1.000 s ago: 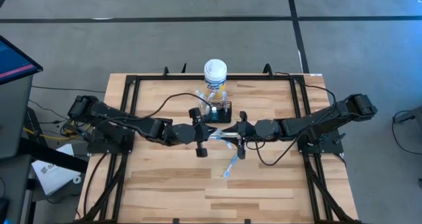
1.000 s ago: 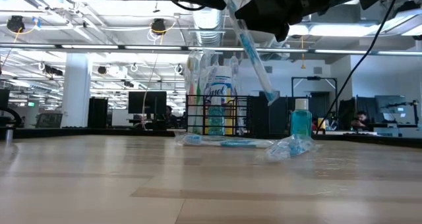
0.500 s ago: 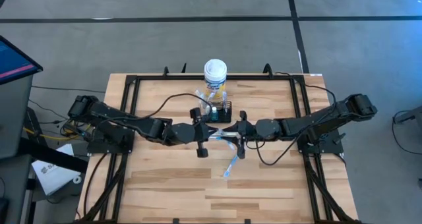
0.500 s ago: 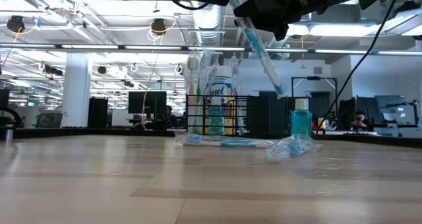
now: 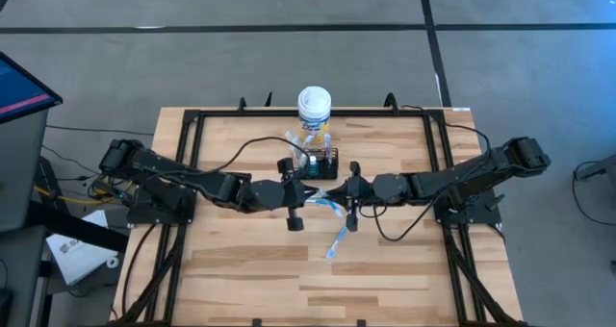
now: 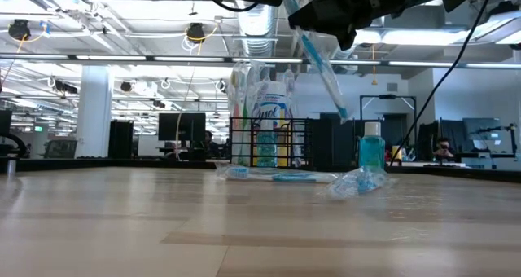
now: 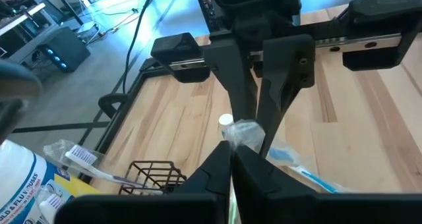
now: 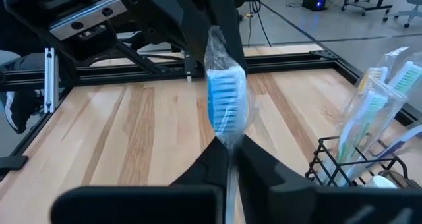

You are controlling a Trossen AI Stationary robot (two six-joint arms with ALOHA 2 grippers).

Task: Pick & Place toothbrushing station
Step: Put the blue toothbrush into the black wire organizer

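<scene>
The toothbrushing station (image 5: 322, 162), a low black wire caddy with wrapped toothbrushes standing in it, sits at the table's far middle (image 6: 269, 142). In front of it my two grippers meet in the air over a blue toothbrush in a clear wrapper (image 6: 321, 69). My left gripper (image 7: 231, 159) is shut on the wrapper. My right gripper (image 8: 231, 155) is shut on the brush. The brush's handle slants down below them, clear of the table. My left gripper pinches the clear wrapper's loose end (image 7: 245, 133) beyond the brush head between its two fingers, coming nearly level from the table's left. My right gripper pinches the wrapped toothbrush just below its blue bristle head (image 8: 229, 135), coming nearly level from the table's right. The head sticks out ahead of the fingers and the handle end (image 6: 342, 110) hangs slanted, lifted clear.
A yellow canister with a white lid (image 5: 315, 111) stands behind the caddy. Another wrapped toothbrush (image 5: 337, 240) lies on the table nearer the front. A small blue bottle (image 6: 371, 151) and crumpled clear plastic (image 6: 358, 182) sit beside the caddy. Black rails (image 5: 192, 173) frame the tabletop.
My right gripper has closed its fingers on the toothbrush while both arms kept their place. The brush's hanging handle end has swung a little up and away from the caddy, then held still.
</scene>
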